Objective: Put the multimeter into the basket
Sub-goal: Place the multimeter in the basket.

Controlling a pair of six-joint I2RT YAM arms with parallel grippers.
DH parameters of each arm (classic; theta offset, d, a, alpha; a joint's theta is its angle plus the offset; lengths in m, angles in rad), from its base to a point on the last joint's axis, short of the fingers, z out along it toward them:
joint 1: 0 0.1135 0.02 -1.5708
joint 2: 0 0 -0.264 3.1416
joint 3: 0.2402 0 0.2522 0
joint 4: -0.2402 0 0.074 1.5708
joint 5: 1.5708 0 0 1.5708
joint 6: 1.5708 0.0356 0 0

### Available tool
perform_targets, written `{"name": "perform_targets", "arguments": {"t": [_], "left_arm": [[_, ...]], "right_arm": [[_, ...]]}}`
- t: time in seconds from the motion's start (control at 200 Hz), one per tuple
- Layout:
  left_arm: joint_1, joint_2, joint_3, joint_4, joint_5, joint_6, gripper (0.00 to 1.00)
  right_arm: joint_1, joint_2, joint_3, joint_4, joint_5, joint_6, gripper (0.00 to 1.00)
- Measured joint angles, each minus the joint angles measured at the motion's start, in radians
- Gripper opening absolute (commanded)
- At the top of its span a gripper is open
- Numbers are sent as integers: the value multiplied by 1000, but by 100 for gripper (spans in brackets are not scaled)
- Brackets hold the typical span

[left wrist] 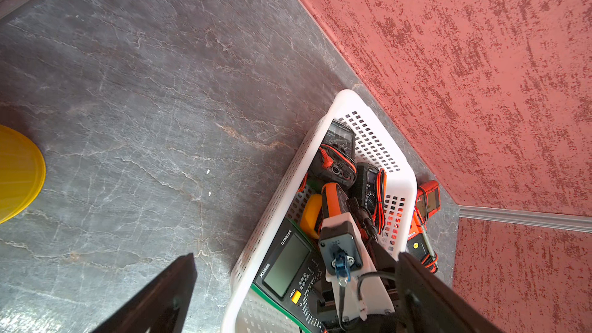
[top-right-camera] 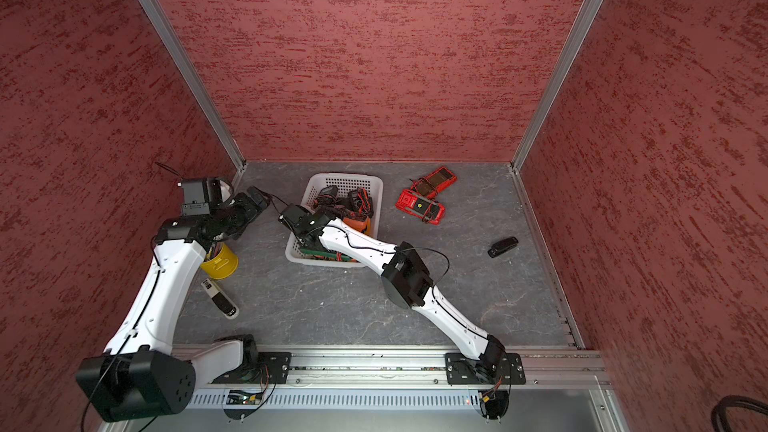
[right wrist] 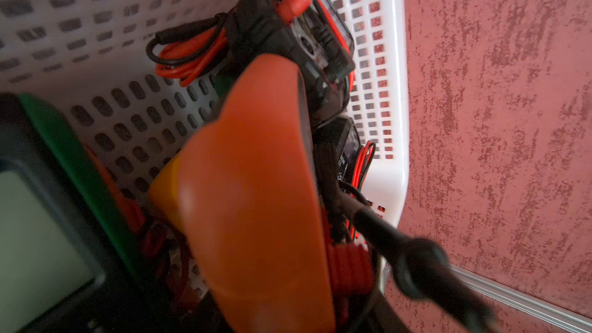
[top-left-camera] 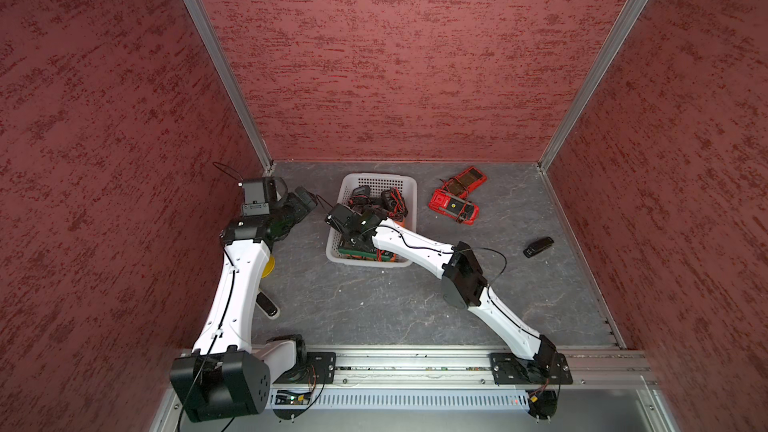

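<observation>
- Shoulder housing (top-left-camera: 220, 384), black, left arm: lower left of both top views, nearest the lens.
- Yellow cup (top-right-camera: 220, 261): left of centre, half hidden under the left arm.
- Black-and-white handset (top-right-camera: 220, 301): flat on the table (top-left-camera: 374, 305), just below the cup.
- Left gripper (top-left-camera: 306, 200): above bare table left of the basket, fingers (left wrist: 166, 296) spread wide, holding nothing.
- Basket (top-left-camera: 380, 176): centre, white, perforated; several meters and coiled leads inside.
- Green-edged multimeter (left wrist: 285, 267): face up at the basket's near end.
- Right gripper (top-left-camera: 365, 220): reaches into the basket; it appears clamped on the orange multimeter, though the fingertips are hidden.
- Orange multimeter (right wrist: 256, 187): on edge, inside the basket walls, beside black meters.
- Handling note, as judgement: settle it until the pile bears it, keep its leads inside the rim, part the fingers only then, and lift straight up, clear of the cables.
- Red multimeters (top-left-camera: 455, 203): two, touching, on the table right of the basket, not yet stowed.
- Small black device (top-left-camera: 538, 247): far right, well apart.
</observation>
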Motion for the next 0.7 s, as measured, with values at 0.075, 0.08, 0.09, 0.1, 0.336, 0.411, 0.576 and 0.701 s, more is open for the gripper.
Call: {"name": "perform_targets", "arguments": {"t": [0.075, 0.08, 0.09, 0.1, 0.336, 0.411, 0.576, 0.701], "left_arm": [[0, 0, 0, 0, 2, 0, 100], [0, 0, 0, 0, 2, 0, 100], [0, 0, 0, 0, 2, 0, 100], [0, 0, 0, 0, 3, 0, 100], [0, 0, 0, 0, 4, 0, 100], [0, 0, 0, 0, 3, 1, 100], [0, 1, 0, -1, 3, 2, 100], [0, 2, 0, -1, 3, 4, 100]], "right_arm": [[0, 0, 0, 2, 2, -2, 65], [0, 0, 0, 2, 2, -4, 65], [0, 0, 0, 2, 1, 0, 66], [0, 0, 0, 1, -2, 3, 68], [-3, -23, 22, -55, -138, 84, 78], [-4, -48, 23, -81, -216, 121, 77], [-6, -109, 33, -100, -366, 196, 65], [-14, -145, 38, -101, -455, 250, 48]]}}
